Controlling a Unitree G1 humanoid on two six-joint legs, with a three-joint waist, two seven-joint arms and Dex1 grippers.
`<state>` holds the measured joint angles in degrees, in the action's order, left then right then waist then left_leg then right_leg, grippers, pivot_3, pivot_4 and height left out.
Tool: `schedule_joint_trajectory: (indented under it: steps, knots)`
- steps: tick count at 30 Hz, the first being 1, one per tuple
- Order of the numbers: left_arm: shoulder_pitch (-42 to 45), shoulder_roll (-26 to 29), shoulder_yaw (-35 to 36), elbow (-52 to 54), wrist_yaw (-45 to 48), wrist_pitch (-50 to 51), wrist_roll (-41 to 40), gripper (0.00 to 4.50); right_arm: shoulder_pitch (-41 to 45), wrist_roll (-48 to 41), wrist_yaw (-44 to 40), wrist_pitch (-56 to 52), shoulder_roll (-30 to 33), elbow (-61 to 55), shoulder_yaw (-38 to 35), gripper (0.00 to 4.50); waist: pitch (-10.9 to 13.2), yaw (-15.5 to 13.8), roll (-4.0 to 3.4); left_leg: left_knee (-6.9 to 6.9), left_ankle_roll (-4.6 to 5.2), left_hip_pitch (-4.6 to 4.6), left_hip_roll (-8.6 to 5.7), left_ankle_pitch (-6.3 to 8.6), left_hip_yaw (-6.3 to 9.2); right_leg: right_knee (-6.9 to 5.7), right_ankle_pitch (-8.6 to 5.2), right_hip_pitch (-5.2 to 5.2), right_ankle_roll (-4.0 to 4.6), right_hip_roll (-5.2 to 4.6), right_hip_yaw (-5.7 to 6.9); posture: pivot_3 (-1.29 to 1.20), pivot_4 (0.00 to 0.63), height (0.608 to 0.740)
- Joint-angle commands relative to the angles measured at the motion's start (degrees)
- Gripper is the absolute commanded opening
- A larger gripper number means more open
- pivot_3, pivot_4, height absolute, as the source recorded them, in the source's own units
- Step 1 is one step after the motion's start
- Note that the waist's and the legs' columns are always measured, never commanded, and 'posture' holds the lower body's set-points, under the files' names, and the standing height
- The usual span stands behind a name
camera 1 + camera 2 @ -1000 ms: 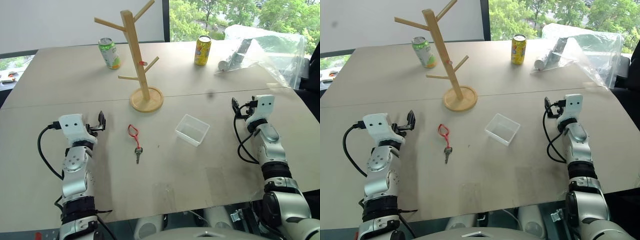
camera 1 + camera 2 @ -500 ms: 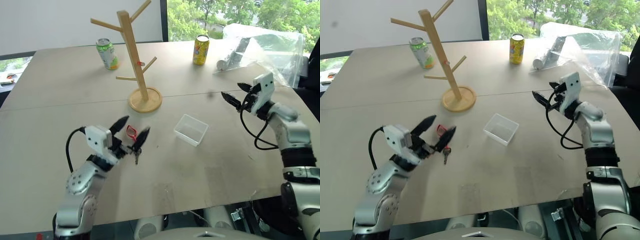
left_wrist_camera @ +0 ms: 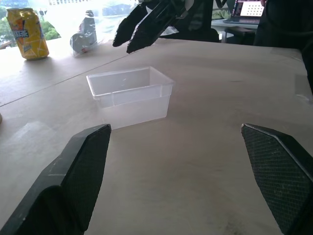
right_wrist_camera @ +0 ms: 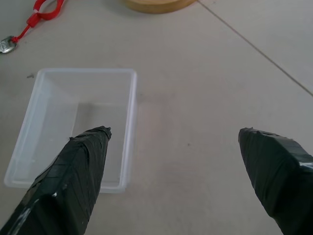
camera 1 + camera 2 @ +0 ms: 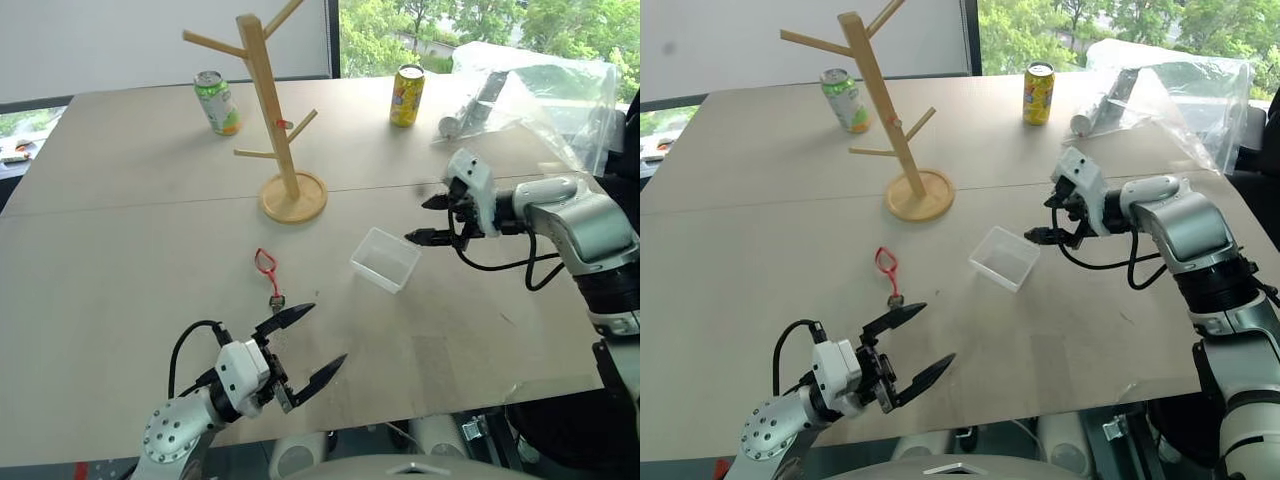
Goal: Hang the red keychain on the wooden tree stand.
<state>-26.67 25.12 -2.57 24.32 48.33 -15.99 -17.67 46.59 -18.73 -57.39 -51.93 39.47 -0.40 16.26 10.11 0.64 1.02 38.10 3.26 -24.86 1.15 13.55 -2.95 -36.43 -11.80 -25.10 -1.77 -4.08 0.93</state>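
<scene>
The left gripper [image 5: 303, 343] is holding its two black fingers spread wide with nothing between them, hovering over the near edge of the table [image 5: 120, 270], just nearer than the red keychain [image 5: 269, 276]. The right gripper [image 5: 431, 220] is likewise standing wide apart and empty, hanging just right of the clear plastic tub [image 5: 385, 259] and pointing left toward it. The red keychain is lying flat on the table, loop toward the far side and key toward the near side, left of the tub and nearer than the wooden tree stand [image 5: 278, 118]. The stand is standing upright with bare pegs. Farther back, a green can [image 5: 217, 102] is sitting left of it, a yellow can [image 5: 406, 96] right, beside a clear plastic bag [image 5: 530, 95].
</scene>
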Motion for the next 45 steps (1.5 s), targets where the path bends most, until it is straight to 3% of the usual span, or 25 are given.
schedule_joint_trajectory:
  steps: [1,19,23,28,34,39,45]
  knots:
    - [-0.3,-0.3,-1.5,1.9,-1.3,-0.9,0.8,4.43,2.2,0.3,-0.5,-2.2,-0.6,-2.8,1.8,4.50,0.0,0.0,0.00,0.00,0.00,0.00,0.00,0.00,0.00,0.00,0.00,0.00,0.00,0.01,0.01,0.00,0.150,0.740]
    - [2.3,0.7,-5.1,9.8,-8.3,8.5,2.0,4.43,6.4,3.9,3.2,-8.0,-10.2,6.9,7.7,4.50,0.0,0.1,0.00,0.17,0.00,0.05,0.00,-0.01,0.01,-0.28,0.00,0.00,-0.03,0.38,0.03,0.00,0.150,0.740]
    - [2.3,0.7,-5.6,10.4,-9.1,8.9,2.5,4.50,6.8,4.9,3.4,-7.8,-10.7,8.9,7.9,2.67,0.0,0.1,0.00,0.19,0.00,0.05,0.00,-0.01,0.01,-0.29,0.00,0.00,-0.03,0.39,0.03,0.00,0.150,0.740]
    - [2.7,0.6,-5.9,10.2,-9.5,9.0,2.7,4.50,7.0,5.4,3.7,-7.5,-11.2,9.7,7.2,0.05,0.0,0.1,0.00,0.19,0.00,0.05,0.00,-0.01,0.01,-0.30,0.00,0.00,-0.03,0.41,0.02,0.00,0.150,0.740]
    - [3.2,0.7,-5.8,8.8,-9.4,8.2,2.5,4.50,8.7,5.7,7.8,-6.0,-12.9,12.7,2.2,0.02,0.0,0.1,0.00,0.20,0.00,0.06,0.01,-0.01,0.00,-0.31,0.00,0.00,-0.04,0.43,0.01,0.00,0.150,0.740]
    - [3.7,0.2,-5.4,8.1,-10.0,7.8,2.5,4.50,16.9,4.2,20.7,-3.1,-14.9,32.9,-13.9,0.02,0.0,-0.1,-0.01,0.22,0.00,0.06,0.01,-0.02,-0.03,-0.35,0.01,0.00,-0.04,0.46,0.00,0.00,0.150,0.740]
    - [4.3,-0.3,-5.8,6.9,-9.9,7.2,2.7,4.50,25.7,4.0,37.7,10.3,-7.0,61.5,-28.5,0.02,0.0,-0.5,0.00,0.18,0.01,0.05,-0.08,-0.01,-0.20,-0.26,0.01,0.01,-0.04,0.41,-0.12,0.00,0.150,0.740]
